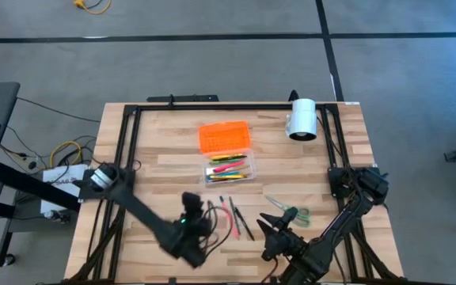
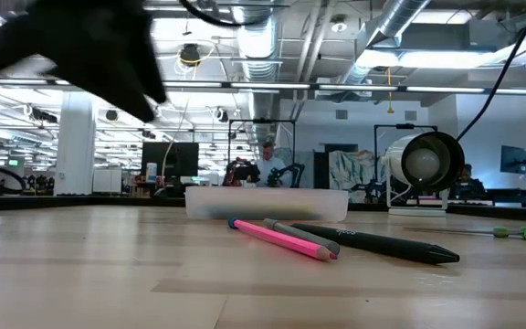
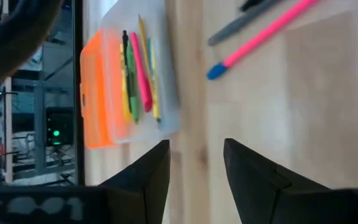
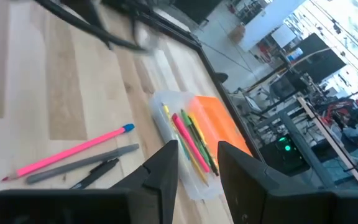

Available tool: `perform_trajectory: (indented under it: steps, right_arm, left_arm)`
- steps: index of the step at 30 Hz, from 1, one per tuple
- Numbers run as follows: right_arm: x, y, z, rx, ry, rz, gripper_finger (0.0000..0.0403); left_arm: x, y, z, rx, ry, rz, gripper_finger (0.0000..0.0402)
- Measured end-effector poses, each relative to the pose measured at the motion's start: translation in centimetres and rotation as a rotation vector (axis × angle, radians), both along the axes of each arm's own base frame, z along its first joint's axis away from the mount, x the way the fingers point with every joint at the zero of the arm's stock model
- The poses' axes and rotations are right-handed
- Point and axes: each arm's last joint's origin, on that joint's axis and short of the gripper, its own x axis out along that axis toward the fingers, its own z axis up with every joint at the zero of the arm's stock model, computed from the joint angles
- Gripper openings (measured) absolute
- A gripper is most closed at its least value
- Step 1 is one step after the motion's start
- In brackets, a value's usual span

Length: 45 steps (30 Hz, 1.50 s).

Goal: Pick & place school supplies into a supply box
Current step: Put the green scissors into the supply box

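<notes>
The supply box (image 1: 229, 170) lies open at mid table, its clear tray holding several coloured pens, the orange lid (image 1: 225, 136) flat on the far side of it. A pink pen (image 1: 230, 215), a grey pen (image 2: 304, 236) and a black pen (image 2: 373, 242) lie loose on the wood near the tray. Green-handled scissors (image 1: 291, 212) lie to their right. My left gripper (image 1: 191, 202) hovers left of the loose pens, open and empty, as the left wrist view (image 3: 196, 155) shows. My right gripper (image 1: 269, 228) hovers near the scissors, open and empty (image 4: 197, 158).
A white cylinder (image 1: 302, 119) lies on its side at the far right of the table. A black frame (image 1: 212, 107) runs along the table's edges. Bare wood shows left of the box. People show in the room beyond the table in the low view.
</notes>
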Motion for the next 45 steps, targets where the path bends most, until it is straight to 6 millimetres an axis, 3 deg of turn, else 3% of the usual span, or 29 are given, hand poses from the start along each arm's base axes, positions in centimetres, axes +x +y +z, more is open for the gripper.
perform_trajectory:
  steps: [8, 14, 18, 23, 29, 35, 40, 45]
  right_arm:
    - [1.3, -1.2, -0.4, 0.125, 0.1, -0.07, 0.0108]
    - [1.2, -1.1, -0.8, 0.23, 0.206, -0.087, 0.0108]
    - [0.2, -0.1, -0.7, 0.196, 0.194, -0.045, 0.0108]
    - [-1.5, 1.0, -1.0, 0.091, 0.121, 0.022, 0.0108]
    - [-3.0, 0.4, -3.2, 0.068, 0.057, -0.006, 0.0108]
    - [-3.6, -1.2, -5.3, 0.101, 0.041, -0.083, 0.0108]
    - [-3.4, -0.9, -5.5, 0.117, 0.028, -0.061, 0.0108]
    - [-2.5, 0.2, -4.7, 0.096, 0.008, 0.013, 0.0108]
  left_arm:
    - [-5.5, -6.2, 0.2, -0.038, -0.178, -0.127, 0.0144]
    - [-9.3, -9.5, 0.1, 0.006, -0.349, -0.293, 0.0144]
    - [-11.4, -10.3, -1.0, 0.098, -0.472, -0.396, 0.0144]
    - [-13.1, -9.0, -2.6, 0.232, -0.617, -0.452, 0.0144]
    - [-13.3, -6.1, -3.0, 0.202, -0.783, -0.403, 0.0144]
    - [-11.3, -4.0, -4.9, 0.107, -0.881, -0.252, 0.0144]
    - [-9.9, -4.1, -5.3, 0.134, -0.867, -0.223, 0.0144]
    - [-8.6, -5.3, -4.0, 0.169, -0.834, -0.225, 0.0144]
